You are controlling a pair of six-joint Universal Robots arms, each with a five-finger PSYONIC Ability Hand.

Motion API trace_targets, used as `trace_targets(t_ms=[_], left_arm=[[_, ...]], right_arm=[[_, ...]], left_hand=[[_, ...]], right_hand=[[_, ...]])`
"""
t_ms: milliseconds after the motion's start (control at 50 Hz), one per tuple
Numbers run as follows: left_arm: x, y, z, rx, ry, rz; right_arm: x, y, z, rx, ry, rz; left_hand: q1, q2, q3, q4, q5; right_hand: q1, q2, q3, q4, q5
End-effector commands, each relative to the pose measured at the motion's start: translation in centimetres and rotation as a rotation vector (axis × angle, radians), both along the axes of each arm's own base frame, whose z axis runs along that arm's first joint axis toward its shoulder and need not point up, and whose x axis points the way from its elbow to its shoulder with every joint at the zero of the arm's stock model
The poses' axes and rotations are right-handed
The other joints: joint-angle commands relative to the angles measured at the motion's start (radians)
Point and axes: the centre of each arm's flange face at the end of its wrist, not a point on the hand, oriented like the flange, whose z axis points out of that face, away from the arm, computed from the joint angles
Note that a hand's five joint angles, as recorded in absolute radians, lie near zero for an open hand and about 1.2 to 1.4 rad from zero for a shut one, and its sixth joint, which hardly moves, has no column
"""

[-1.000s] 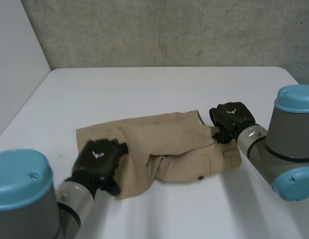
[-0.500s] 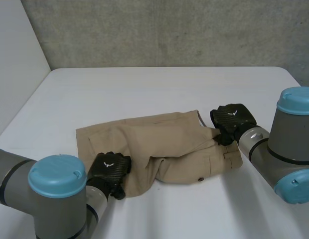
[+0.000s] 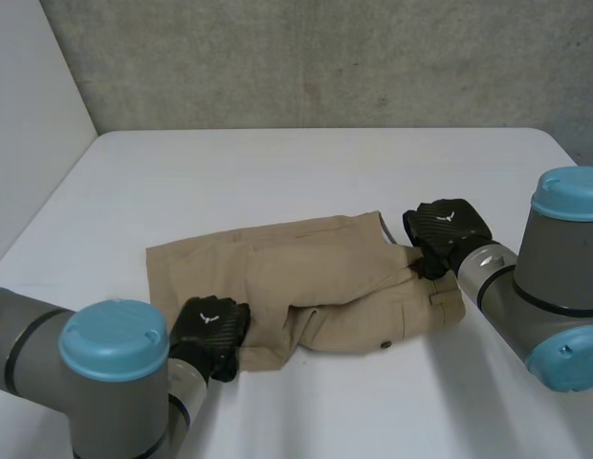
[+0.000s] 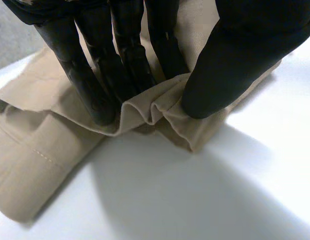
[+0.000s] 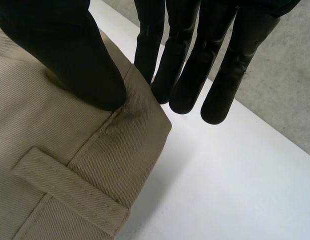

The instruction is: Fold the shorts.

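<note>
The tan shorts (image 3: 316, 277) lie flat on the white tabletop (image 3: 277, 163), a little toward 6 o'clock from its middle, waistband at the 3 o'clock end and leg hems at 9 o'clock. One lengthwise fold looks done, since the legs appear stacked, though the near layer sits rumpled. The left hand (image 3: 212, 330) is at the shorts' 7 o'clock corner, its fingers (image 4: 90, 85) and thumb (image 4: 230, 70) pinching a bunched pleat of hem. The right hand (image 3: 448, 228) grips the waistband corner at 2 o'clock, its thumb (image 5: 70, 55) pressing cloth against the fingers (image 5: 150, 45). Judging by this, the crosswise fold remains.
</note>
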Motion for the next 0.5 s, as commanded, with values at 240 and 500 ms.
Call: trace_targets(t_ms=[240, 500], left_arm=[[1.7, 1.4, 12.8, -0.255, 0.182, 0.011], [4.3, 1.4, 25.5, -0.559, 0.371, 0.071]], right_arm=[[-1.3, 2.3, 5.7, -0.104, 0.191, 0.066], [-2.7, 5.2, 15.5, -0.317, 0.146, 0.044]], left_hand=[[0.305, 0.205, 0.225, 0.197, 0.263], [0.305, 0.205, 0.225, 0.197, 0.263]], right_hand=[[0.493, 0.218, 0.218, 0.206, 0.263], [0.493, 0.218, 0.218, 0.206, 0.263]])
